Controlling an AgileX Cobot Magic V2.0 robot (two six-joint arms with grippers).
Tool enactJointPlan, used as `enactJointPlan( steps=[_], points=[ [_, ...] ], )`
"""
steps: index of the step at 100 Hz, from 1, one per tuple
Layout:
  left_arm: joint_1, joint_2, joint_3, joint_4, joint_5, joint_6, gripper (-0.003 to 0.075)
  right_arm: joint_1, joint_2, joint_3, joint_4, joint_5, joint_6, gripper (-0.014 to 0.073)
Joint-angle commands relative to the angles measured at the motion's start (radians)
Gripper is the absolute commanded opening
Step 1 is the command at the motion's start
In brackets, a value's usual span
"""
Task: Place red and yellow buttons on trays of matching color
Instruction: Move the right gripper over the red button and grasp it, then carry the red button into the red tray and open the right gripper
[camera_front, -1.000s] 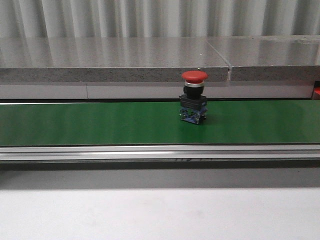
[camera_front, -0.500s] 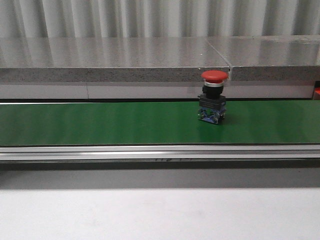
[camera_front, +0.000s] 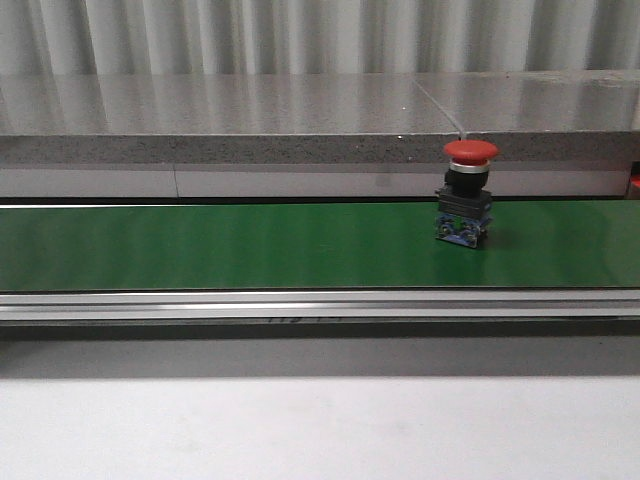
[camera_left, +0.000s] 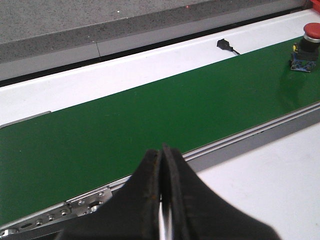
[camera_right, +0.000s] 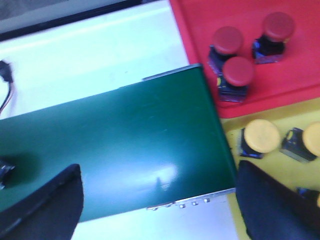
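Red button (camera_front: 465, 192): upright on green belt (camera_front: 200, 245), toward its right end, untouched. Left gripper (camera_left: 161, 200): fingers pressed together, holding nothing, over belt's near edge, well apart from button. Right gripper (camera_right: 155, 200): fingers spread wide, holding nothing, above belt's end. Red tray (camera_right: 295, 70): three red buttons. Yellow tray (camera_right: 272, 165): yellow buttons, beside belt's end.

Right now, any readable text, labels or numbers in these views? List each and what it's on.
None legible.
Dark marks on the silver conveyor rail below the green belt: too blurred to read.
Red mushroom-head push button on the belt: blue base shows no readable label.
Red tray and yellow tray: no text visible.
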Motion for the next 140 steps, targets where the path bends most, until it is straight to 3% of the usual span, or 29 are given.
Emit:
enactJointPlan(
  steps=[1,29,50,73,101,112,130,140],
  points=[
    [-0.008,0.004,-0.025,-0.021,-0.061,-0.001,-0.002,0.051,0.018,-0.091,0.041,0.034,-0.07,0.0619],
    [-0.008,0.004,-0.025,-0.021,-0.061,-0.001,-0.002,0.147,0.175,-0.233,0.24,0.211,-0.314,0.0615],
    [-0.008,0.004,-0.025,-0.021,-0.061,-0.001,-0.002,0.203,0.275,-0.266,0.271,0.247,-0.432,0.0615],
    [-0.008,0.004,-0.025,-0.021,-0.061,-0.001,-0.002,0.28,0.389,-0.27,0.271,0.175,-0.515,0.0615],
    [-0.008,0.004,-0.025,-0.021,-0.061,-0.001,-0.002,0.28,0.494,-0.27,0.247,0.063,-0.558,0.061],
    [-0.008,0.004,-0.025,-0.021,-0.061,-0.001,-0.002,0.28,0.511,-0.27,0.207,0.05,-0.558,0.0521],
    [-0.008,0.004,-0.025,-0.021,-0.061,-0.001,-0.002,0.28,0.515,-0.27,0.203,0.048,-0.558,0.024],
    [-0.008,0.004,-0.025,-0.021,-0.061,-0.001,-0.002,0.28,0.513,-0.27,0.203,0.036,-0.557,0.0168]
  ],
)
